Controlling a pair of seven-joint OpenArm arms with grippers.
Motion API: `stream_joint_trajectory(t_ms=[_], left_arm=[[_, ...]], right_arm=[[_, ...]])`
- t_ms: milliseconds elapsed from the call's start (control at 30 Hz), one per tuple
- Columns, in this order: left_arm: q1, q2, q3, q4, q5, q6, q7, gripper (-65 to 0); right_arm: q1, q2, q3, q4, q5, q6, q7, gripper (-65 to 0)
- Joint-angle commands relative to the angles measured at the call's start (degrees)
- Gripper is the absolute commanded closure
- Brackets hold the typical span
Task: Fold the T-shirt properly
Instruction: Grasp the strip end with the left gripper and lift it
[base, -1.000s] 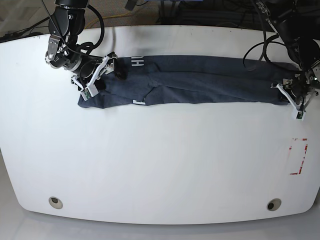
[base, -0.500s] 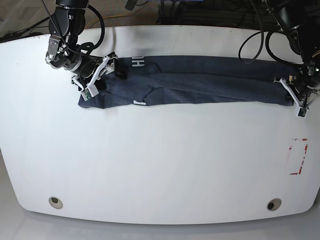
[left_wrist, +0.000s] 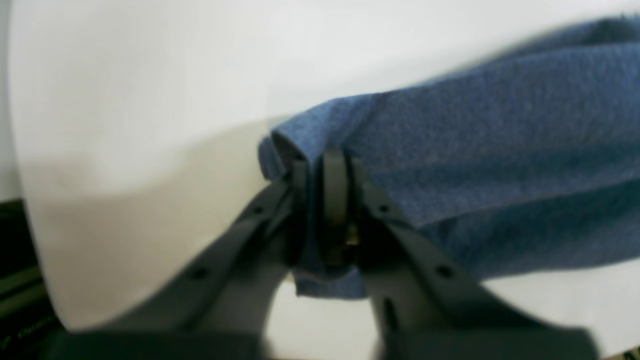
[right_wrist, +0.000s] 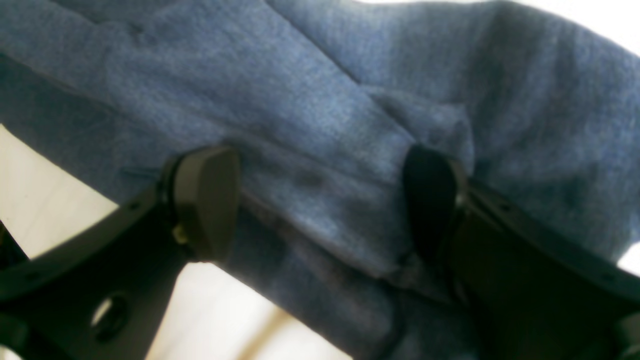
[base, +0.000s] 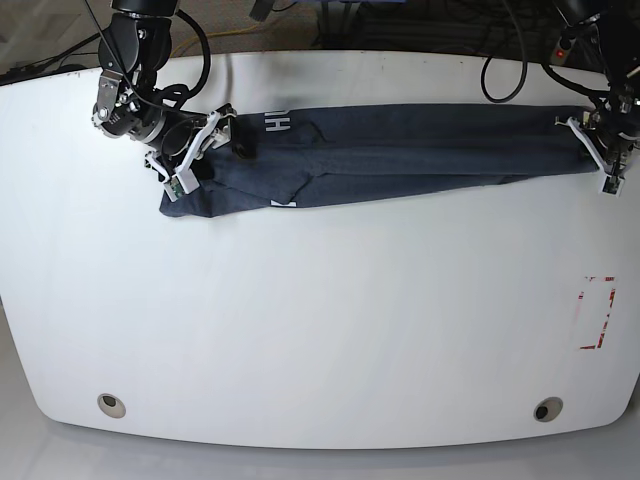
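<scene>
The slate-blue T-shirt (base: 400, 155) lies as a long folded band across the far half of the white table (base: 320, 330), white lettering near its left end. My left gripper (base: 592, 150) is at the band's right end. In the left wrist view it (left_wrist: 327, 190) is shut on a folded edge of the T-shirt (left_wrist: 500, 150). My right gripper (base: 195, 150) rests on the band's left end. The right wrist view shows it (right_wrist: 317, 175) open, pads wide apart, with T-shirt cloth (right_wrist: 325, 100) bunched between them.
A red-outlined rectangle (base: 597, 312) is marked near the table's right edge. Two round holes (base: 112, 404) (base: 547, 408) sit near the front edge. Cables and dark equipment run behind the far edge, where both arm bases stand.
My left gripper has carried the shirt's right end toward the far edge, pulling the band straighter. The right gripper has stayed in place, still open.
</scene>
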Motion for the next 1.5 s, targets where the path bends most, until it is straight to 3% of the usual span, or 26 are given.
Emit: stream_joint_trajectory(t_ms=[0, 33, 133, 200, 367, 533, 667, 833, 1033, 1267, 1467], left_arm=[[0.0, -2.4, 0.1, -0.2, 0.0, 0.4, -0.7, -24.0], [0.0, -2.5, 0.2, -0.3, 0.0, 0.4, -0.6, -31.4], [0.2, -2.6, 0.3, -0.4, -0.1, 0.4, 0.4, -45.1], [0.4, -2.8, 0.0, -0.2, -1.4, 0.4, 2.7, -48.5], [0.4, -5.9, -3.0, -0.1, -7.8, 0.4, 8.7, -44.2], [0.4, -8.8, -8.7, -0.7, -17.4, 0.4, 15.8, -44.0], [0.5, -10.9, -9.8, -3.7, -25.4, 0.4, 17.1, -44.3], [1.4, -13.4, -9.5, -10.3, -35.1, 0.4, 17.1, -49.7], [1.3, -13.1, -9.3, -16.3, -36.3, 0.4, 16.5, -50.3], [1.2, -13.0, -3.5, -21.1, -36.4, 0.4, 9.4, -50.3], [-0.4, -11.5, -2.0, -23.4, -36.3, 0.4, 9.2, -50.3]], right_arm=[[-1.1, 0.1, -0.3, -1.0, -4.0, -0.8, -5.5, -49.5], [-1.1, 0.1, -0.3, -1.0, -4.0, -0.8, -5.5, -49.5], [-1.1, 0.1, -0.3, -1.0, -4.0, -0.8, -5.5, -49.5], [-1.1, 0.1, -0.3, -1.0, -4.0, -0.8, -5.5, -49.5], [-1.2, 0.1, -0.3, -1.0, -4.0, -0.8, -5.5, -49.5], [-1.1, 0.2, -0.4, -2.6, -3.5, -0.8, -5.5, -49.5], [-0.9, 0.2, -0.4, -4.2, -3.5, -0.8, -5.5, -49.5], [-1.1, 0.1, -0.4, -4.4, -3.4, -0.8, -4.8, -49.5], [-1.3, 0.2, -0.2, -4.6, -3.4, -0.8, -3.6, -49.5], [-1.3, 0.2, -0.2, -4.6, -3.4, -0.8, -3.6, -49.5], [-1.3, 0.2, -0.2, -4.6, -3.4, -0.8, -3.5, -49.5]])
